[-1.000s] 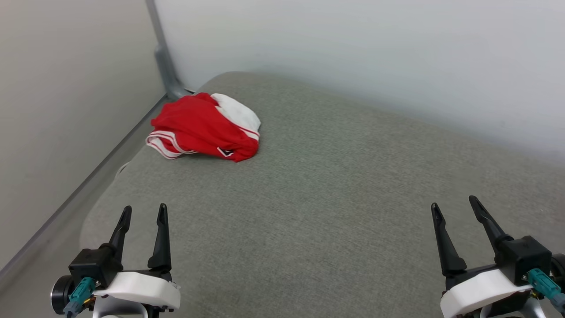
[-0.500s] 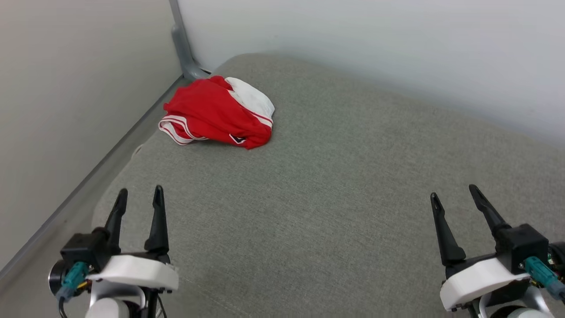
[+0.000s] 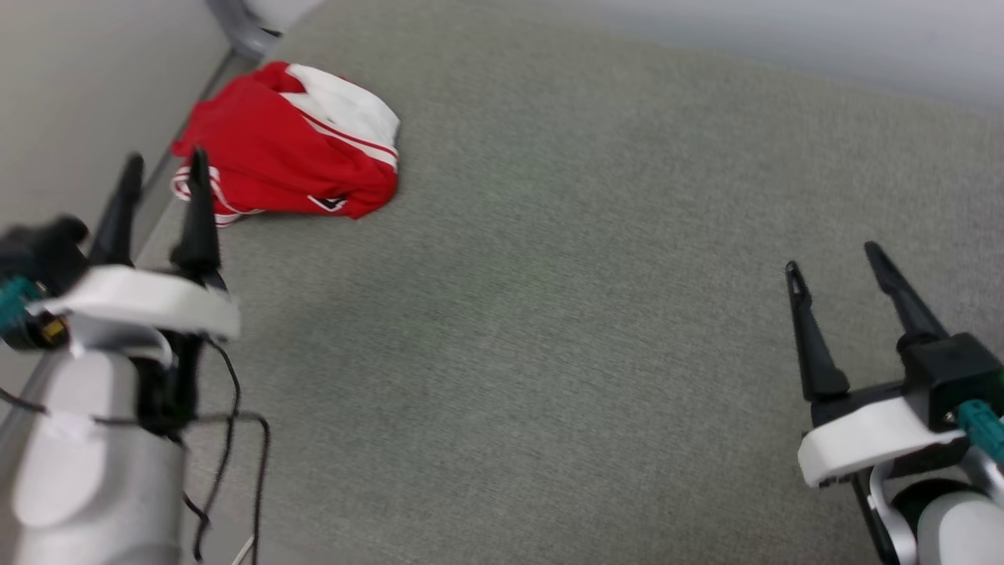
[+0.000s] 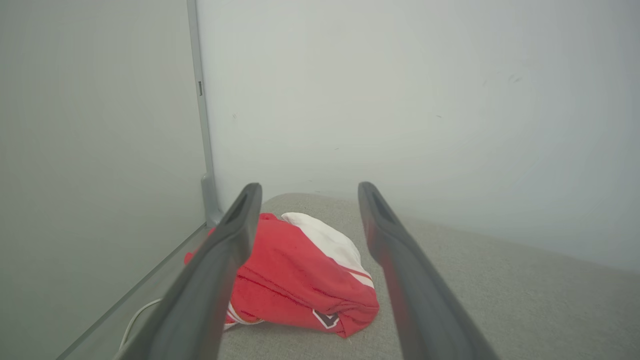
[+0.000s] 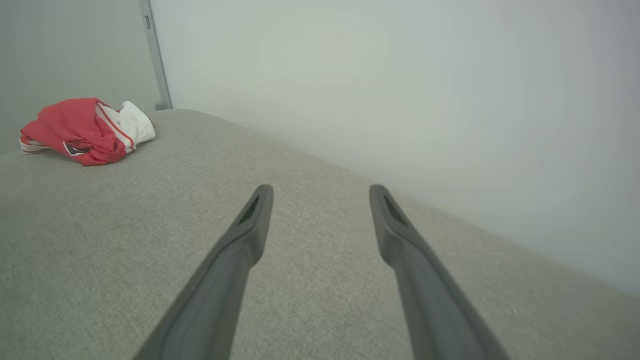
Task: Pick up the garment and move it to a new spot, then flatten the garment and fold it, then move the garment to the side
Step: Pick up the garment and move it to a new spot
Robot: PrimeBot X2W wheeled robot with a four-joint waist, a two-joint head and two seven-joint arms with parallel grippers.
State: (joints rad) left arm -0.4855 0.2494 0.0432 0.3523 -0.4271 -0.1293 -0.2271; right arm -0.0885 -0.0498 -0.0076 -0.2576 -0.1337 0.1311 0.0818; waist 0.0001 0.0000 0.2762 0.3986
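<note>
A wide grey-green woven fabric surface (image 3: 549,314) with a rounded far corner is bounded by two plain pale walls, a back wall (image 5: 400,75) and a left wall (image 4: 90,150). Their corner is covered by a thin grey vertical strip (image 4: 198,100). A grey rail (image 4: 135,290) is run along the left wall's foot, and a thin white cable (image 4: 131,320) is laid beside it. Everything is lit softly and evenly.

Red on grey
The red jersey garment (image 3: 267,157), at eleven o'clock on the grey-green woven fabric surface (image 3: 549,329), has a white sleeve, red-and-white striped trim and a black-and-white patch; left gripper (image 3: 166,155) and right gripper (image 3: 832,257) are black, white and teal.
</note>
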